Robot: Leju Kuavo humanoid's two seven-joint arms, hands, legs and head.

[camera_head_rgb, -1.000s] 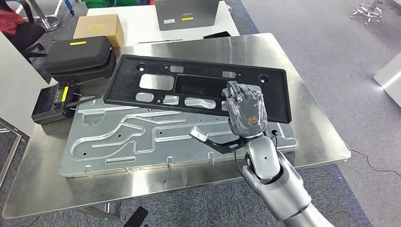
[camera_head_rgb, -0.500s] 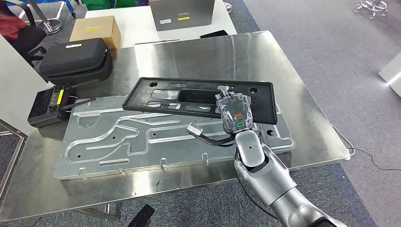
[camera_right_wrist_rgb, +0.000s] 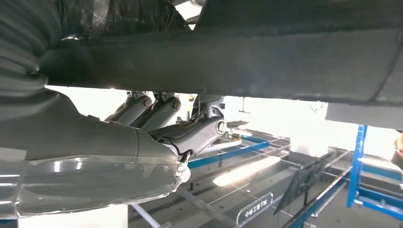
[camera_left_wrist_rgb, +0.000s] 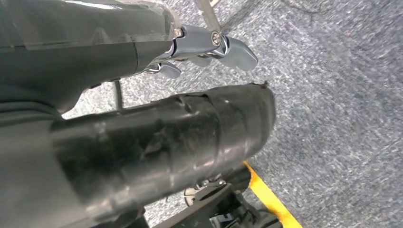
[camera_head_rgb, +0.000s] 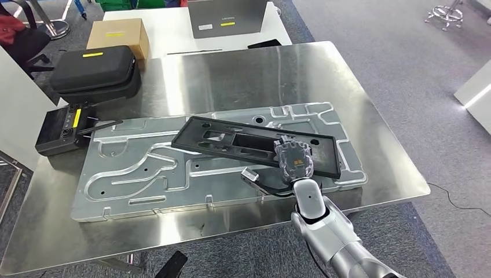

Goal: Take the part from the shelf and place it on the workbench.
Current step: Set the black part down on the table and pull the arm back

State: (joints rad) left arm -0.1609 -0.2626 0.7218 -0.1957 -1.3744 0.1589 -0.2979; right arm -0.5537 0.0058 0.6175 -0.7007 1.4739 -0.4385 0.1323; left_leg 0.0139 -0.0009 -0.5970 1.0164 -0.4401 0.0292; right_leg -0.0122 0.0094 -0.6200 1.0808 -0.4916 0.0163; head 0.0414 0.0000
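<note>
We see grey carpet floor [camera_head_rgb: 399,69] all round, white table [camera_head_rgb: 173,29] at 12 o'clock, white panel [camera_head_rgb: 14,110] at 9 o'clock.

Bright, even room light falls from overhead. The steel workbench [camera_head_rgb: 370,145] throws back soft white glare along its far half, and shadows under things are faint. The head view is sharp. The left wrist view is mostly clear. The right wrist view is backlit, its bright background blown out.
</note>
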